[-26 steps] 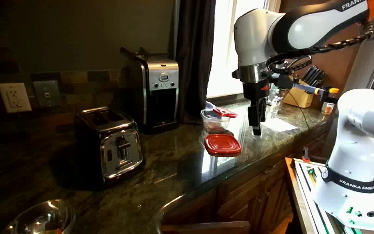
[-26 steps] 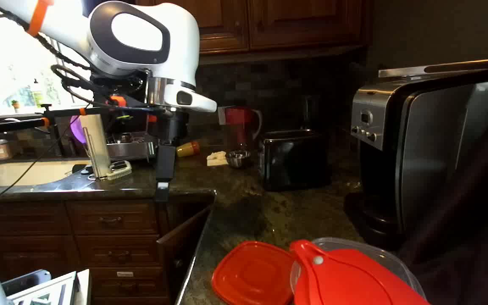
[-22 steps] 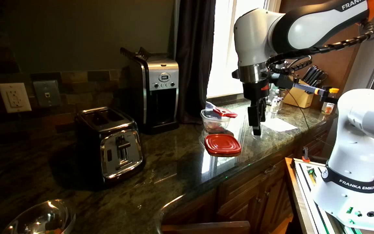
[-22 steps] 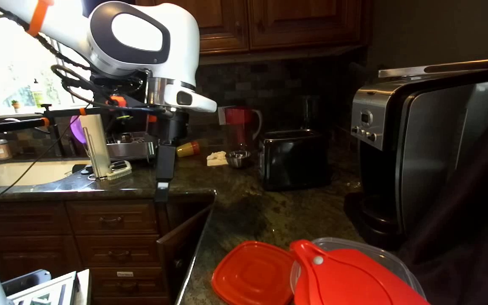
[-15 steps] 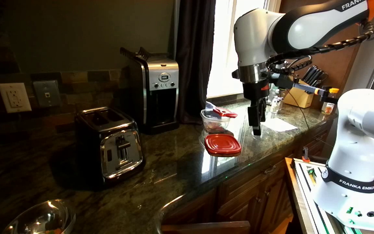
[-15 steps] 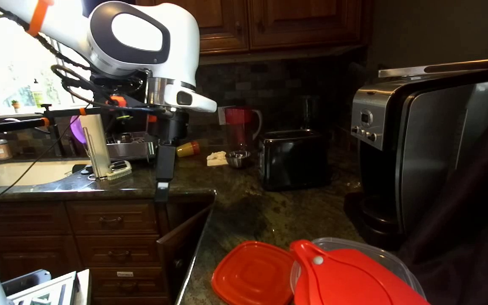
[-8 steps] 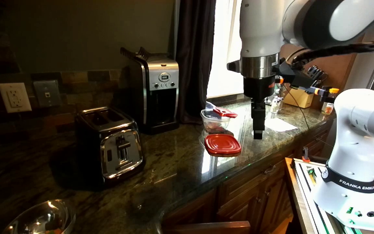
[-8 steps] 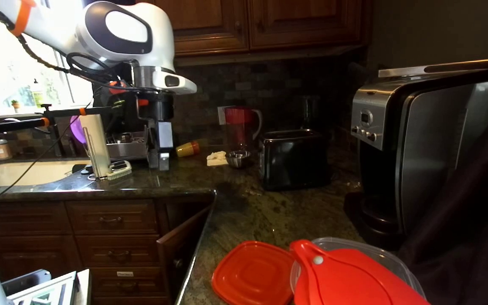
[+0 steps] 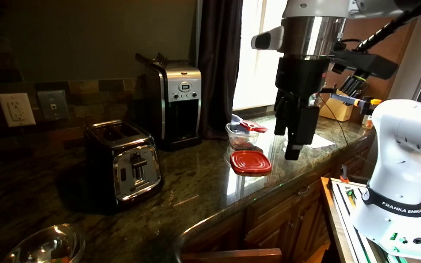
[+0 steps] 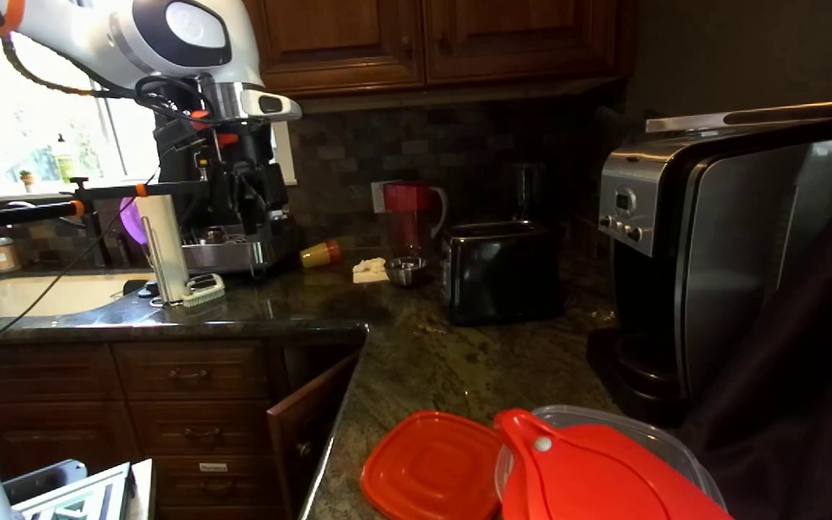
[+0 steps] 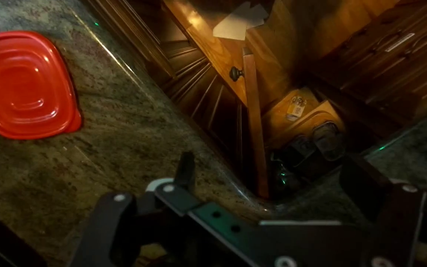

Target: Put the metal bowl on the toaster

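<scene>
The metal bowl (image 10: 406, 271), small, round and shiny, stands on the counter beside the toaster in an exterior view. It also shows at the bottom left corner of an exterior view (image 9: 48, 245), cut off by the frame edge. The boxy toaster (image 9: 137, 175) stands on the counter with its chrome lever side showing; its dark side (image 10: 506, 278) faces the camera in an exterior view. My gripper (image 9: 287, 144) hangs in the air, pointing down, away from both. In the wrist view my gripper (image 11: 272, 167) has its fingers wide apart with nothing between them. The wrist view shows no bowl.
A coffee maker (image 9: 183, 91) stands behind the toaster. A red lid (image 11: 24, 85) lies near the counter edge, beside a clear container (image 9: 242, 137). A cabinet door (image 10: 315, 393) hangs open below the counter. A red pitcher (image 10: 407, 220) and white cloth (image 10: 369, 271) are by the bowl.
The arm has been swung and raised. My gripper looks nearer in an exterior view, and higher, farther left and farther back in an exterior view. The wrist has turned. Bowl and toaster have not moved.
</scene>
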`<control>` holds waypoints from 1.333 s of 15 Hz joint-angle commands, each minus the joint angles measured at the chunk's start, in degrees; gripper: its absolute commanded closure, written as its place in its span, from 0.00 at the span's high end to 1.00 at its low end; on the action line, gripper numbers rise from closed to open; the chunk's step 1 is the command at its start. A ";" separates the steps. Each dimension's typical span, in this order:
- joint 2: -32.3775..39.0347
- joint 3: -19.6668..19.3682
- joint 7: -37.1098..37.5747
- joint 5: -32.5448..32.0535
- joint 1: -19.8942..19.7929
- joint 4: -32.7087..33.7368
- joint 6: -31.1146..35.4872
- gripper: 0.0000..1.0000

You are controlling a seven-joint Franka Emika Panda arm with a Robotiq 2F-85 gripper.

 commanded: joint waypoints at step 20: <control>31.37 2.89 -17.17 -1.50 6.49 27.75 15.06 1.00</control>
